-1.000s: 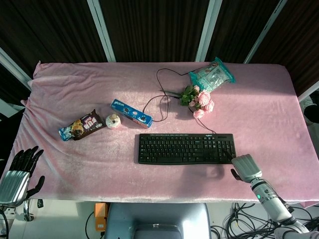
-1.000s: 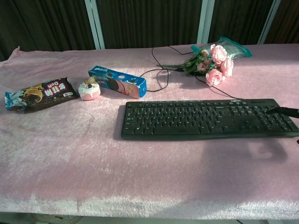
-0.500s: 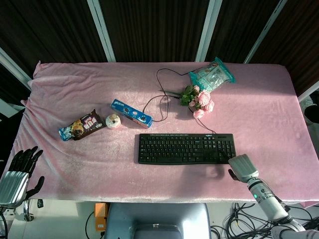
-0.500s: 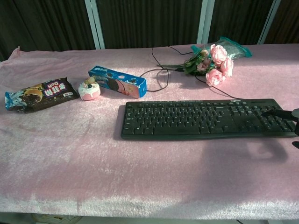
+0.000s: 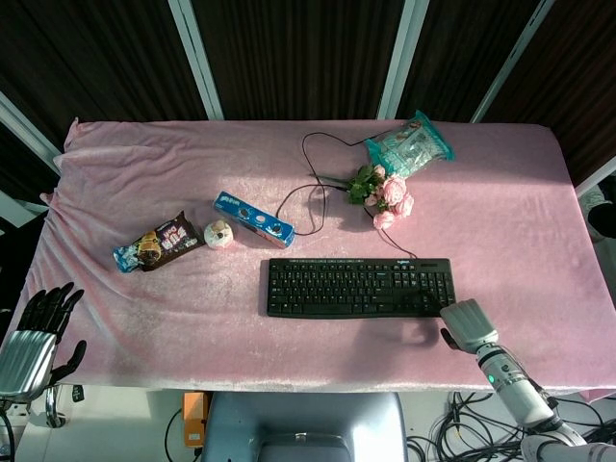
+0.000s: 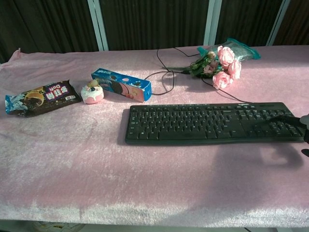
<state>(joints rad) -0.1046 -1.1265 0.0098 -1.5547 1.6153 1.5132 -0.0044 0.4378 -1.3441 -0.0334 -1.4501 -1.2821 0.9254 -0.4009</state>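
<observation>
The right hand (image 5: 468, 321) sits at the near right corner of the keyboard (image 5: 360, 287), its fingertips at or on the last keys there; whether they touch cannot be told, and whether the fingers are spread or pressed together cannot be told either, since the head view shows only the back of the hand and the chest view only a dark tip at the frame edge. The keyboard lies flat on the pink-covered bench (image 5: 520, 221), near the front edge, its cable (image 5: 306, 188) looping back toward the flowers (image 5: 385, 192).

The likely trouble is the keyboard sliding on the soft cloth if the hand pushes sideways instead of down, or its far end lifting if the hand presses on the very corner. A pull toward the edge could tighten the cable and drag the flowers or the blue box (image 5: 253, 218) beside it.

The left hand (image 5: 37, 332) hangs off the bench's left front corner, fingers apart, holding nothing, well away from the snack bag (image 5: 157, 243) and the small cake (image 5: 219, 234).
</observation>
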